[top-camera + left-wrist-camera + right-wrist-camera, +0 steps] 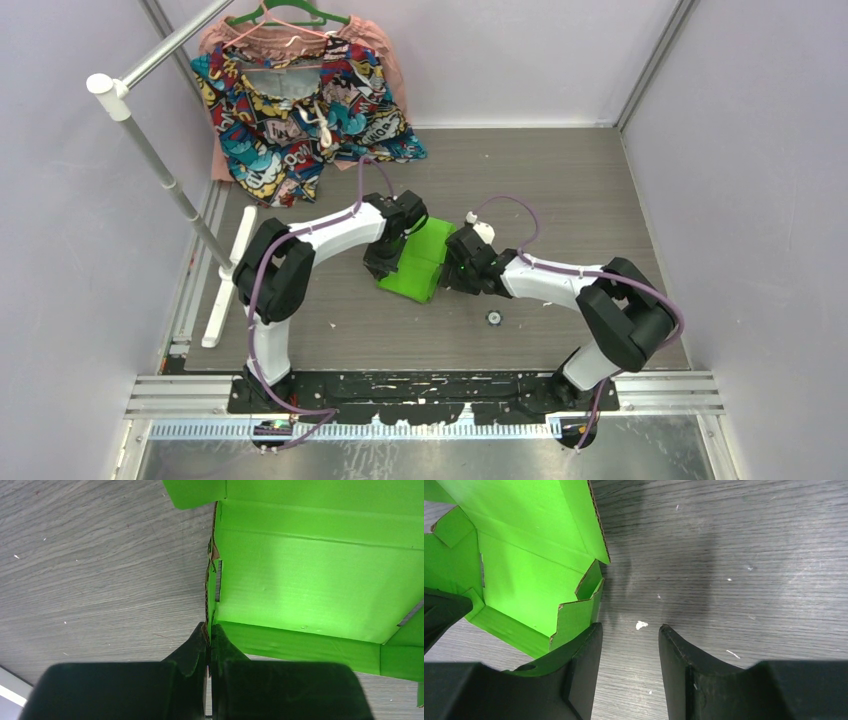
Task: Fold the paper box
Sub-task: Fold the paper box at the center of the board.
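- Grey wood-grain table point(600, 200): the paper box lies on it, near the middle.
- Comic-print garment point(300, 110): on a pink hanger point(290, 12), well beyond the box toward the far left corner, its hem spilling onto the table.
- Left arm point(320, 235): white and black, it reaches in from the box's left and its wrist sits over the box's left edge.
- Right arm point(560, 280): it reaches in from the box's right, with its wrist just beside the box's right edge.
- Paper box point(420, 262): bright lime-green card, partly folded, its base flat on the table and its side flaps raised, between the 2 wrists.
- Left gripper point(209, 630): its 2 fingers are pinched together on the raw corrugated edge of the box's raised left wall.
- Right gripper point(629, 630): its 2 fingers stand about halfway apart with only bare table between them. 1 finger is just beside the box's notched right flap, and I cannot tell whether they touch.
- Small dark round object point(493, 318): on the table near the box's right side, toward the arm bases.
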Available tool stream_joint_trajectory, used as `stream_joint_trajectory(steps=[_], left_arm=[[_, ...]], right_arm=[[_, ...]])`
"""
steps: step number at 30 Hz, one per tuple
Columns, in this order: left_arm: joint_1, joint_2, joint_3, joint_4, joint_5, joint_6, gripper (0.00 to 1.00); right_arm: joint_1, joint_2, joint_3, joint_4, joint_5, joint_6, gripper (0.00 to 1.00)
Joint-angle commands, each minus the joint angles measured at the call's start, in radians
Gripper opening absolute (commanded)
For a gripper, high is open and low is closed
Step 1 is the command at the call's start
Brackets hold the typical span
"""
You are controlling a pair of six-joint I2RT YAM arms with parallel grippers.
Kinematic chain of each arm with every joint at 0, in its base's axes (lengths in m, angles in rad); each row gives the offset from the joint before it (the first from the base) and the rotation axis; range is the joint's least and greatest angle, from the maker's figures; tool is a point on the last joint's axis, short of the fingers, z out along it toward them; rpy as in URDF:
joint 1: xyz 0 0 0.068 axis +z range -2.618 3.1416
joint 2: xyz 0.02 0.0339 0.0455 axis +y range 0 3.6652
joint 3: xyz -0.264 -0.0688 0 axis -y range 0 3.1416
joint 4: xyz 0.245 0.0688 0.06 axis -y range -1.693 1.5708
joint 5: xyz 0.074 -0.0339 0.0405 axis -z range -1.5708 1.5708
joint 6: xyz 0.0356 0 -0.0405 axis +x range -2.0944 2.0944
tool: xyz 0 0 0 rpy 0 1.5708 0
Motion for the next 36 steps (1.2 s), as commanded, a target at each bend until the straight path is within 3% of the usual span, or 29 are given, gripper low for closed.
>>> stream_joint_trajectory(steps=[1,27,36], left_arm=[[-0.007,0.031,0.018,0.002,0.004,-0.001,0.0],[-0.009,0.037,0.008,0.008,0.005,-0.005,0.0],[-0.011,0.029,0.014,0.003,0.007,-0.007,0.0]], right_arm=[[0.008,-0.001,0.042,0.053,0.01,0.016,0.51],[0.019,-0.087,0.052,0.042,0.022,0.02,0.48],[0.03,-0.049,0.058,0.062,0.013,0.026,0.47]])
